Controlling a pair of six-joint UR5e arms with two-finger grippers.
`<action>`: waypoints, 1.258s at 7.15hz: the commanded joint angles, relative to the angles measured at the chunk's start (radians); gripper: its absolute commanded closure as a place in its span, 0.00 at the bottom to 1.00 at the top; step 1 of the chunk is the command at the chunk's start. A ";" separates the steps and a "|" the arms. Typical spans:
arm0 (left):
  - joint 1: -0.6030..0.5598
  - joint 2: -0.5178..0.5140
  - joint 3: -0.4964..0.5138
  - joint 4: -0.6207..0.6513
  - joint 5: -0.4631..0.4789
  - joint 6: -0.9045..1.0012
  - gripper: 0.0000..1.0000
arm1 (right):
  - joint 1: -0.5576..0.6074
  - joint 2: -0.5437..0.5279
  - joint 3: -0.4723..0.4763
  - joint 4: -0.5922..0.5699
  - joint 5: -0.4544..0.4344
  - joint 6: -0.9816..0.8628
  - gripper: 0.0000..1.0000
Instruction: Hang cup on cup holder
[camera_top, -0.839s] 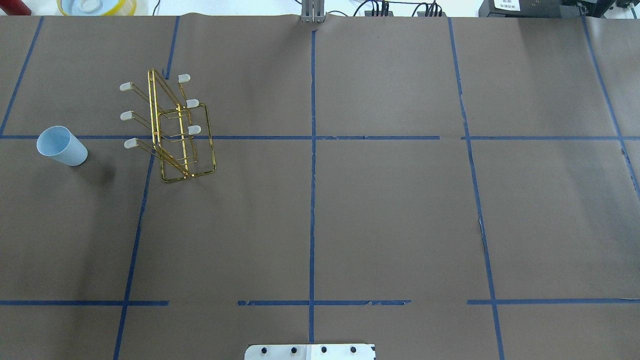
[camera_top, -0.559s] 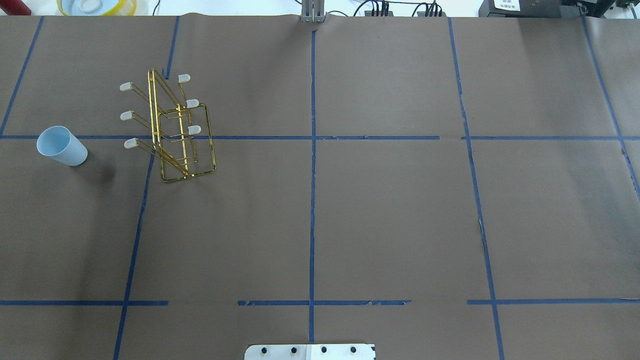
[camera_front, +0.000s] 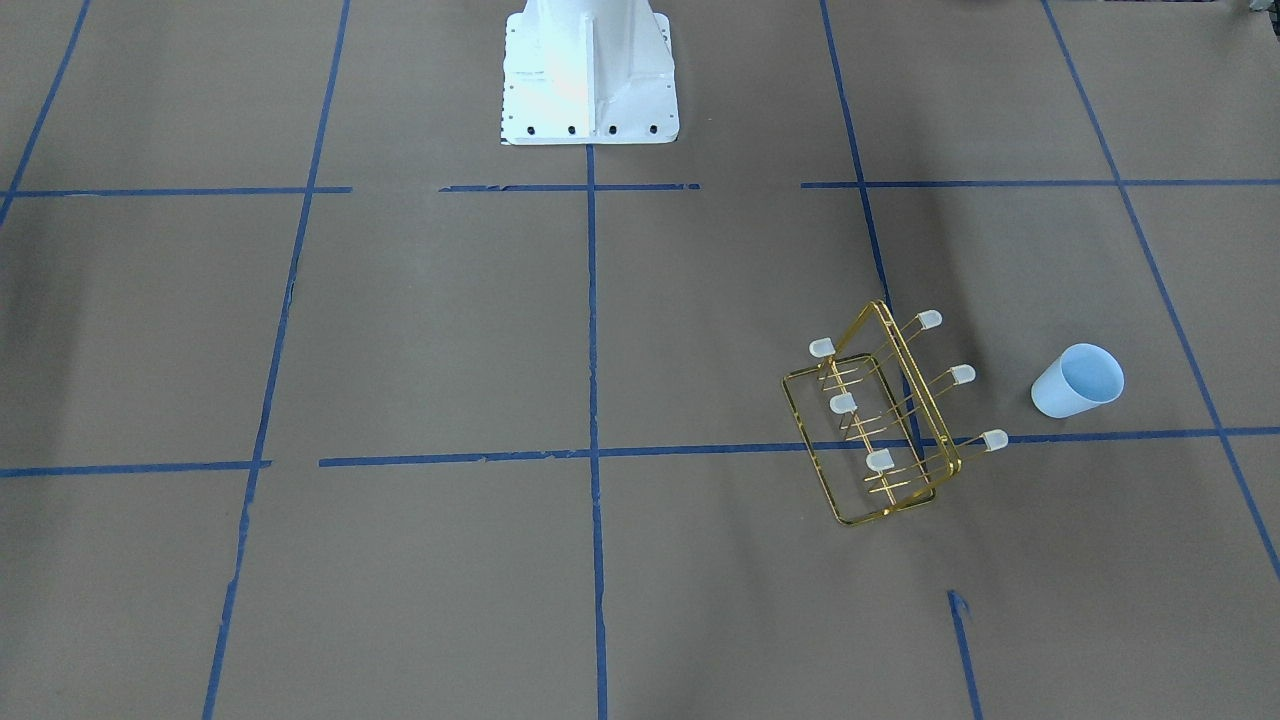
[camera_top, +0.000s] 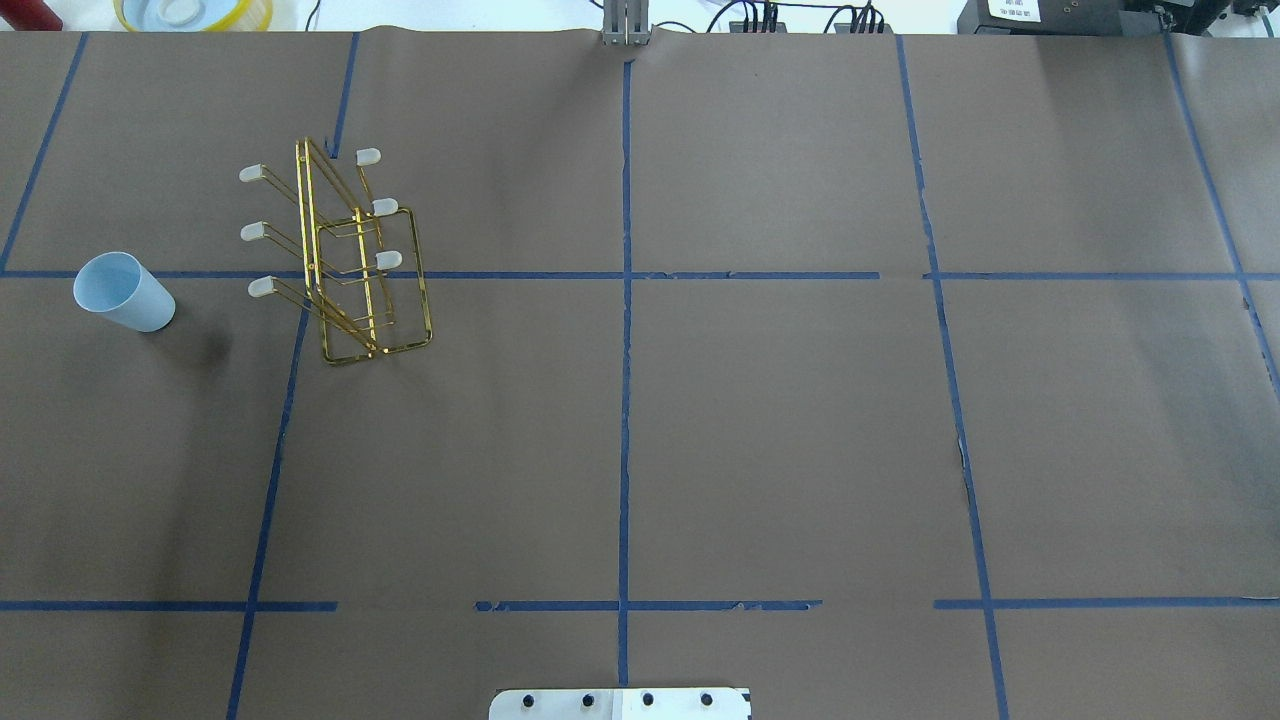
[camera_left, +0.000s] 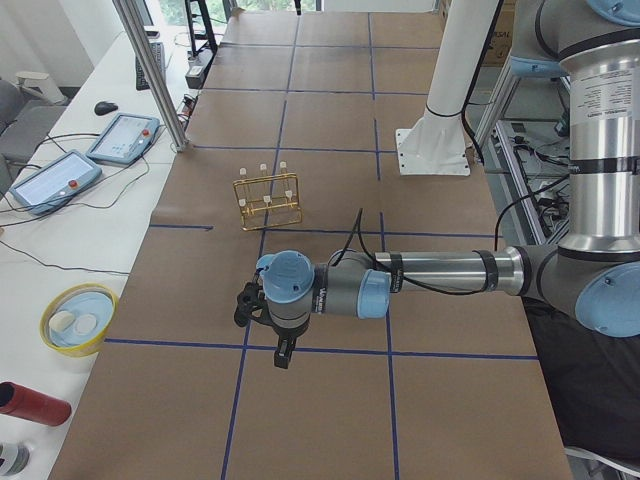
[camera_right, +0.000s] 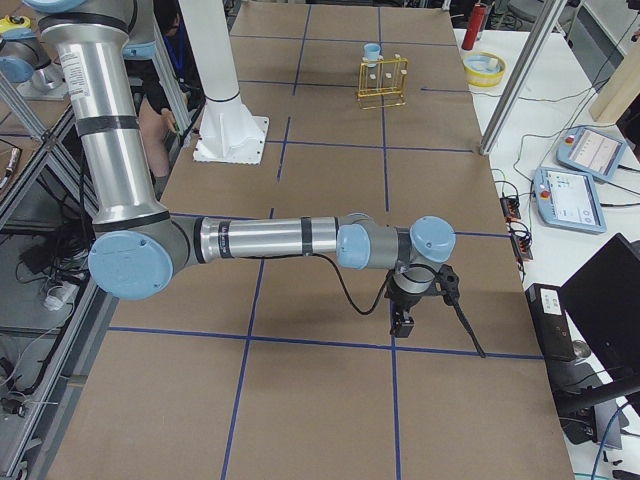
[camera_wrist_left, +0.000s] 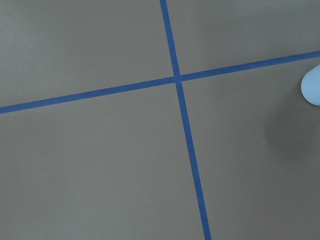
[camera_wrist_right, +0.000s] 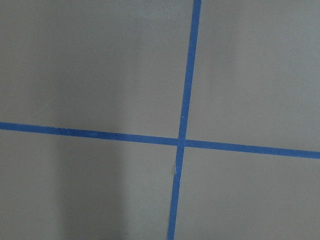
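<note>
— Where is the cup?

— The cup (camera_top: 122, 292) stands upright on the table (camera_top: 760, 420), mouth up, at the far left of the overhead view, just below a horizontal tape line (camera_top: 800, 275). It is not hung. In the front-facing view it sits at the right, mid-height (camera_front: 1078, 381).

— And the cup holder?

— The cup holder (camera_top: 388, 259) stands on its rectangular base to the right of the cup in the overhead view, near it but apart, straddling the same tape line. Three capped prongs (camera_top: 262, 288) angle toward the cup; three point the other way.

— The left gripper?

— The left gripper (camera_left: 283, 355) hangs well above the table at the end of the near arm in the left side view, lower centre of the frame, pointing down. I cannot tell how its jaws stand. A pale blue rounded edge (camera_wrist_left: 312, 86) shows at the right margin of its wrist view.

— The right gripper?

— The right gripper (camera_right: 403, 322) hangs over the table, right of centre in the right side view, well apart from cup and holder at the top of that frame. I cannot tell its jaw state either.
</note>
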 joint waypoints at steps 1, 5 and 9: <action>0.000 -0.003 0.003 0.004 0.017 -0.005 0.00 | 0.000 0.000 0.000 0.000 0.000 0.000 0.00; 0.000 -0.037 0.013 -0.002 0.005 -0.002 0.00 | 0.000 0.000 0.000 0.000 0.000 0.000 0.00; 0.002 -0.072 0.009 -0.048 0.009 -0.168 0.00 | -0.001 0.000 0.000 0.000 0.000 0.000 0.00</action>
